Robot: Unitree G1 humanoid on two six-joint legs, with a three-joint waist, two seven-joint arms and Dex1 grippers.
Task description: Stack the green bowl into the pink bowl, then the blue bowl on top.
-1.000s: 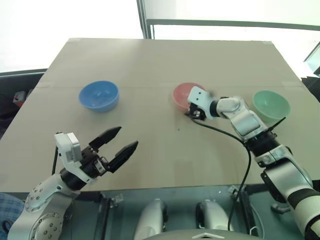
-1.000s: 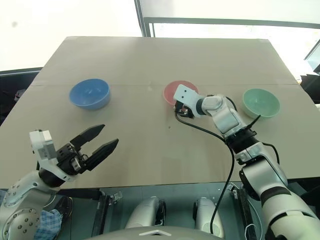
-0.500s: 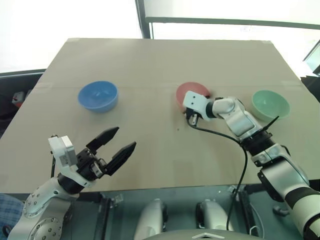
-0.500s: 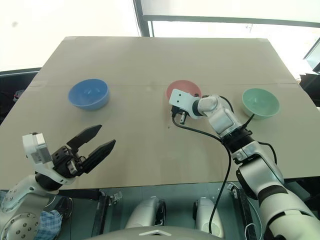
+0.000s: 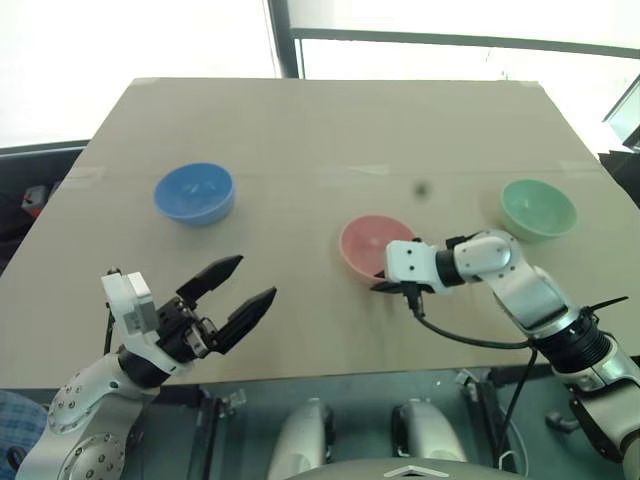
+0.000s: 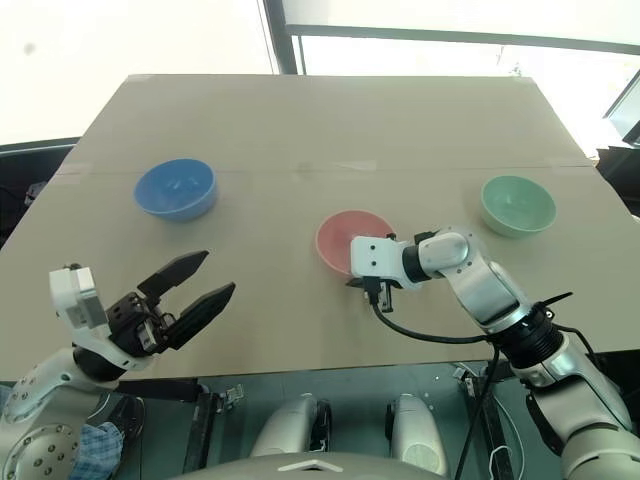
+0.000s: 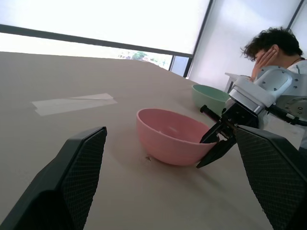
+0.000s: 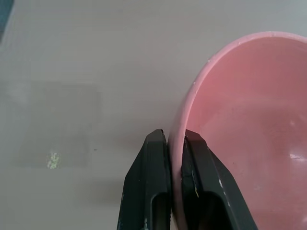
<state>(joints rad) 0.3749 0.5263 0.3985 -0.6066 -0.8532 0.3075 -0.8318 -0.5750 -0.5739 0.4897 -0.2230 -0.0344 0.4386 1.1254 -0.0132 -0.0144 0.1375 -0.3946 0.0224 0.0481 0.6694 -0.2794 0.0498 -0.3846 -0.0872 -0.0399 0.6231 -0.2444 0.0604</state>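
My right gripper [image 8: 175, 143] is clamped on the near rim of the pink bowl [image 5: 371, 246], one finger inside and one outside; from the head cameras its white housing only partly hides that pinch. The bowl sits on the table [image 5: 300, 130], centre-right and near me. The green bowl [image 5: 539, 208] stands far right, the blue bowl [image 5: 194, 192] far left, both well apart. My left gripper [image 5: 240, 290] hovers near-left, fingers spread wide, holding nothing.
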